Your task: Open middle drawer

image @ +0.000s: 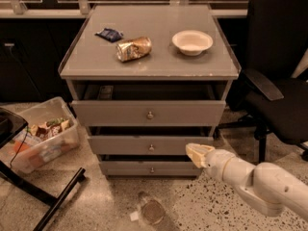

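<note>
Claw (198, 153) sits at the right end of the middle drawer (125, 145) front, can't tell if it's apart or together. Can (134, 48) lying near the desk's (159, 65) front edge, label unreadable.

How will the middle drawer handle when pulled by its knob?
The middle drawer looks rigid, so probably slides straight out. Its small round metal knob likely offers a slippery, meagre hold. The pincer sits by the front's right end, off the knob.

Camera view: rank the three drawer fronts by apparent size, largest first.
1. top drawer
2. middle drawer
3. bottom drawer
Top is pulled out furthest, so nearness may exaggerate it. The gripper is at the middle drawer's right end.
</note>
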`<state>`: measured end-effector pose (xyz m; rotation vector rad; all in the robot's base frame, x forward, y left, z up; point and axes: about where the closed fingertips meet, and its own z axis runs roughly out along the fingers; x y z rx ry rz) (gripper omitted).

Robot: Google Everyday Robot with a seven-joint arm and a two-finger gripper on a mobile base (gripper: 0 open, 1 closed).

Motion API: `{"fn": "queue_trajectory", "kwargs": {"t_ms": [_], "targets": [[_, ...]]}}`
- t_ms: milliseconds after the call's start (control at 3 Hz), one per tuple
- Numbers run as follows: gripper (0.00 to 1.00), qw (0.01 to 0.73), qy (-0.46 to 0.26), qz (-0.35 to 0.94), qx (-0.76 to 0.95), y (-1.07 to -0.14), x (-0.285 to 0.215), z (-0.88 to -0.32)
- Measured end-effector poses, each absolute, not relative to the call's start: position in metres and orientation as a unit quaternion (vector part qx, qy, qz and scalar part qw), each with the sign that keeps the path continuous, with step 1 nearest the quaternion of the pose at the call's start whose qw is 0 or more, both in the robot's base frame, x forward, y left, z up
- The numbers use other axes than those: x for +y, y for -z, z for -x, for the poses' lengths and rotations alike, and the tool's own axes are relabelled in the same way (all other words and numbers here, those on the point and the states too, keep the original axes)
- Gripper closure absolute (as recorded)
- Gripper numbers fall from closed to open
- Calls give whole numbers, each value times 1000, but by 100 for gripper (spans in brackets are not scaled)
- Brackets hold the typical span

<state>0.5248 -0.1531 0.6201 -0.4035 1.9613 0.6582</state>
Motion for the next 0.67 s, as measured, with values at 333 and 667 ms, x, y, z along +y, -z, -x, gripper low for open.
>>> {"fn": "queue_trajectory", "kwargs": {"t_ms": [333,667], "targets": [[100,490,-247,114,828,-590,-150,-567],[100,495,-218,103,835,-585,-154,-580]]}}
